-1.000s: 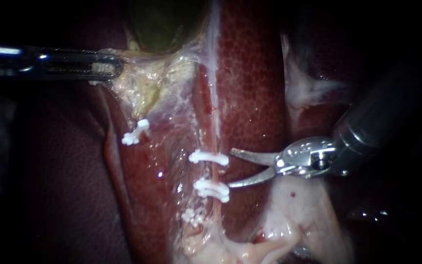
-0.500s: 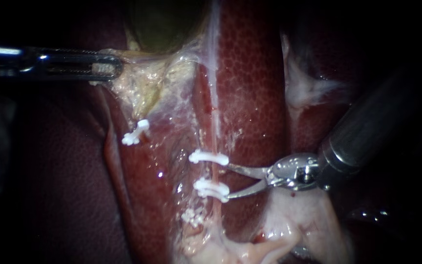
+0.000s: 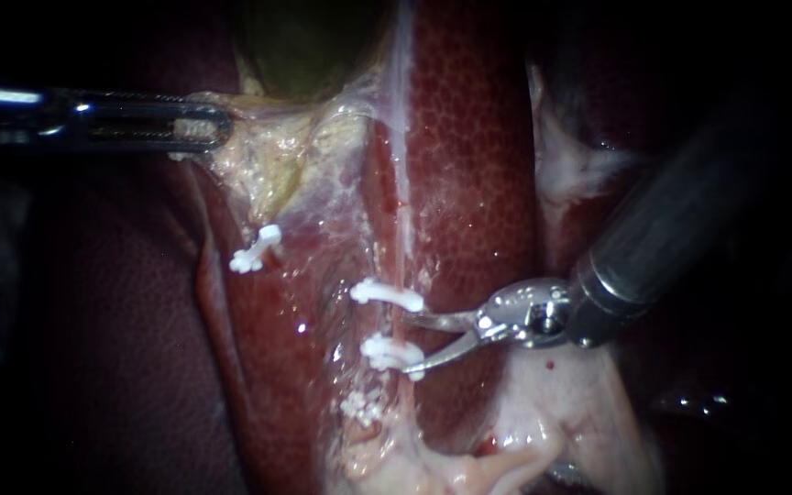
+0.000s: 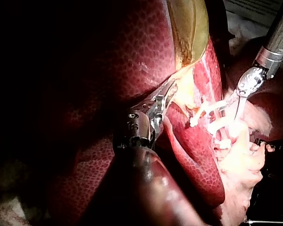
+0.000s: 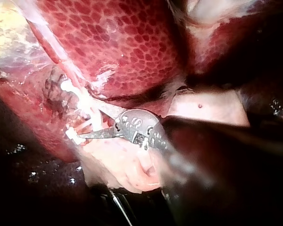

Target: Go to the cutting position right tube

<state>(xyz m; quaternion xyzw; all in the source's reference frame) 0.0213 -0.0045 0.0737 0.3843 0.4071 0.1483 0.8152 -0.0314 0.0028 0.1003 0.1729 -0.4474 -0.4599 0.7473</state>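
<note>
Two clips [image 3: 387,294] close beside wide right pincer [image 3: 408,345] at right tube [image 3: 402,261]; left pincer [image 3: 203,128] tight on gallbladder [image 3: 297,46].

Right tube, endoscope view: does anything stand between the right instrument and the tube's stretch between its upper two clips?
Nothing visible does. The right instrument, open, sits at the right tube between the upper clip and the lower clip, which flank that stretch without blocking it.

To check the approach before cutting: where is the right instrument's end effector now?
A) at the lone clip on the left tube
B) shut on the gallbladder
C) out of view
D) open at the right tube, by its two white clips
D: in the endoscope view the right instrument has its blades open at the right tube, with the tips beside the upper clip and the lower clip.
</note>
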